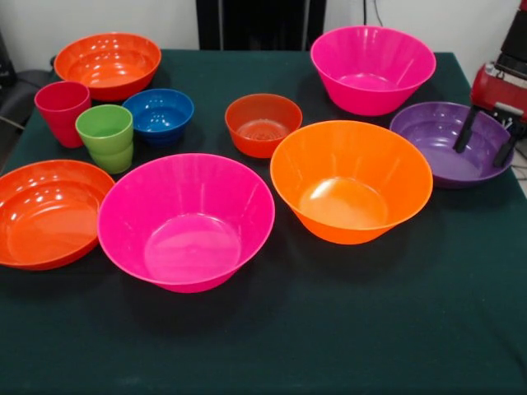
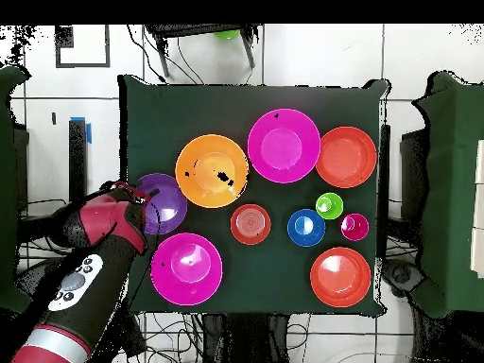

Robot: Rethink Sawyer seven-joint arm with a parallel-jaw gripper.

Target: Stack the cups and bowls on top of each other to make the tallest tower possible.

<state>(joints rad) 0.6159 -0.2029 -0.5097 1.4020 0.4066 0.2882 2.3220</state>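
Observation:
All bowls and cups stand apart on the green table, mouths up; no tower shows. My gripper [image 1: 486, 140] is open at the right, one finger inside the purple bowl [image 1: 436, 136] and one at its outer rim; the overhead view shows the gripper [image 2: 142, 201] at the purple bowl's [image 2: 166, 203] left rim. The large orange bowl [image 1: 351, 179] and a hot pink bowl [image 1: 186, 220] stand in front. The other pink bowl [image 1: 372, 67] is at the back. The red cup [image 1: 62, 111] and green cup [image 1: 105, 136] stand at the left by the blue bowl [image 1: 158, 113].
A small red-orange bowl [image 1: 263, 123] sits mid-table. Shallow red-orange bowls stand at the back left [image 1: 107, 64] and the front left [image 1: 45, 212]. The red arm [image 2: 90, 274] reaches in from the overhead view's bottom left. Cables lie on the floor around the table.

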